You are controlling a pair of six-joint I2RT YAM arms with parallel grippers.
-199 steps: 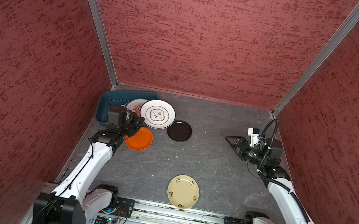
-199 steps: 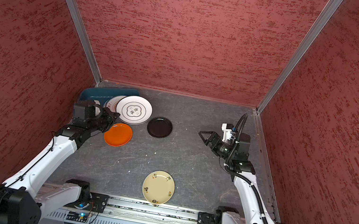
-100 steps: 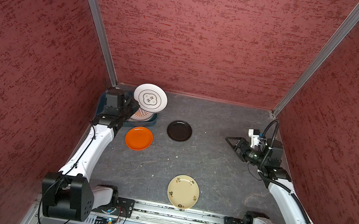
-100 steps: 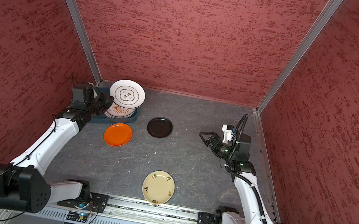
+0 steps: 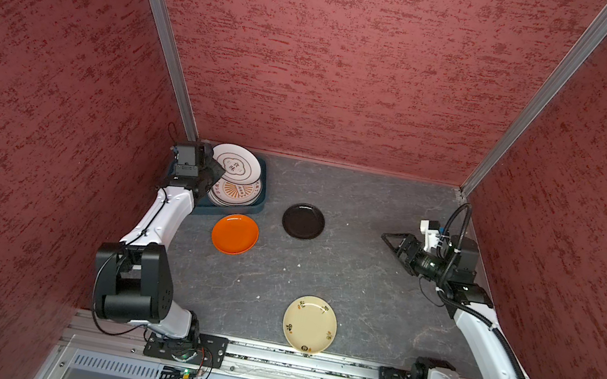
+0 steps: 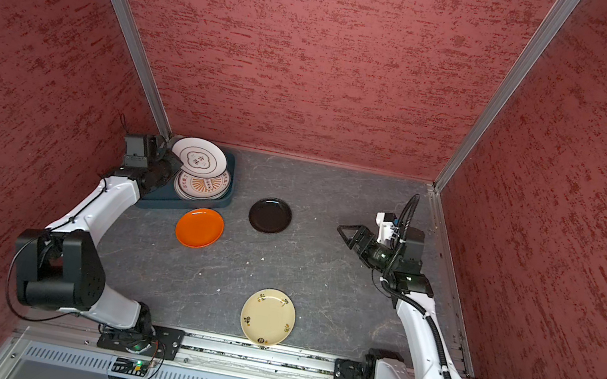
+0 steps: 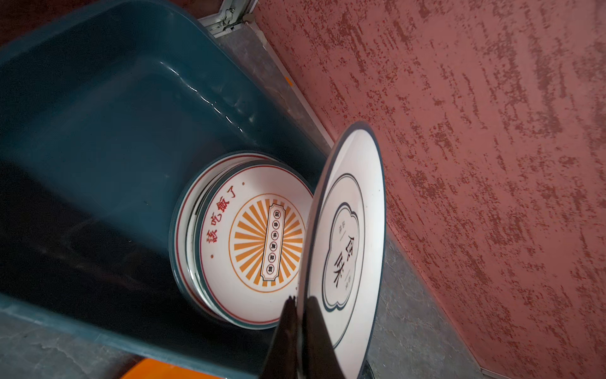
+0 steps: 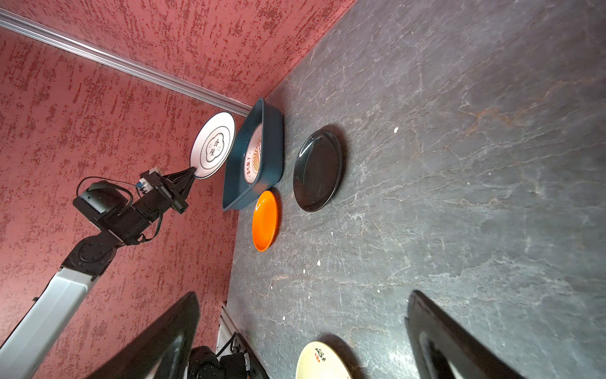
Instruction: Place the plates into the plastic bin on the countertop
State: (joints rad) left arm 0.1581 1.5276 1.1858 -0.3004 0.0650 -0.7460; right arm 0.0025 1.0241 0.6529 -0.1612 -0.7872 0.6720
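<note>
The left gripper (image 7: 297, 303) has swung the white plate (image 5: 236, 164) back from beside the orange plate (image 5: 235, 233), and it is now hanging above the rear of the bin (image 5: 235, 210). It is pinching the plate's rim, fingers pressed tight on either face, and the plate is riding clear of the stack (image 5: 236, 192) of printed plates lying inside the bin. The right gripper (image 5: 390, 240) is hovering on the far side, jaws spread wide, holding and touching nothing. Out on the countertop (image 5: 342, 273), the orange plate is sitting just in front of the bin, the black plate (image 5: 303, 221) is lying off to its right, and the cream plate (image 5: 309, 323) is resting near the front rail (image 5: 264, 354), well apart.
</note>
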